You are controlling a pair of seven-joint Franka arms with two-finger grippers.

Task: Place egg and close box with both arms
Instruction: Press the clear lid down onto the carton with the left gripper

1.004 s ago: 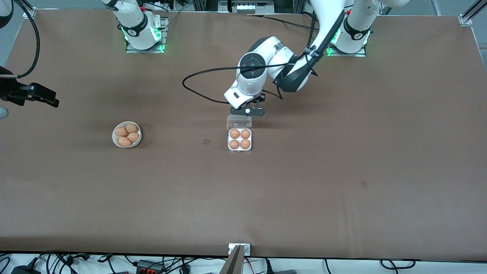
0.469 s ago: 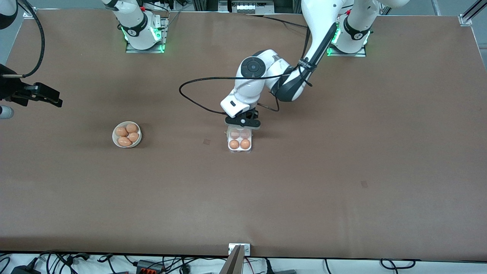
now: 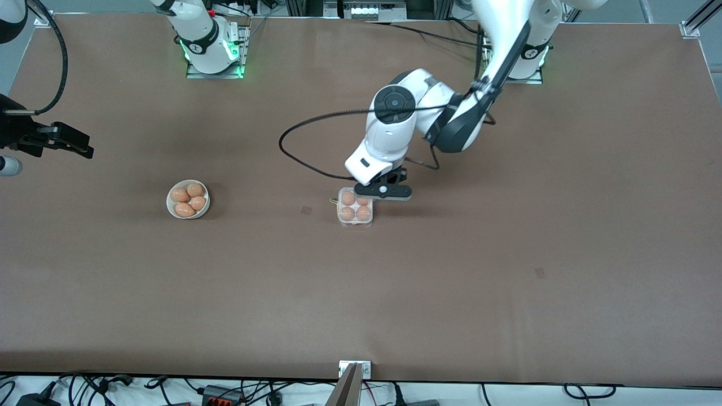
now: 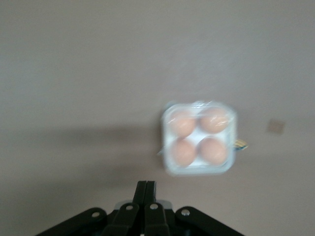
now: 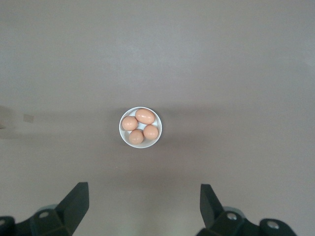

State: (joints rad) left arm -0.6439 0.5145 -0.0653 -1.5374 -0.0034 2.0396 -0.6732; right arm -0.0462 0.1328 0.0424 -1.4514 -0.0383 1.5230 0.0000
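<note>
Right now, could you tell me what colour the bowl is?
White; the bowl shows best in the right wrist view.

Bare brown table (image 3: 507,293) lay open on every side of the box (image 3: 355,211) nearer the front camera and toward both ends. The left gripper (image 3: 383,192), fingers pressed together, hung over the box's edge farthest from the camera, blocking approach from above there. The white bowl (image 3: 188,199) of eggs stood well apart, unobstructed, with the right gripper (image 5: 142,206) spread wide high over it.
</note>
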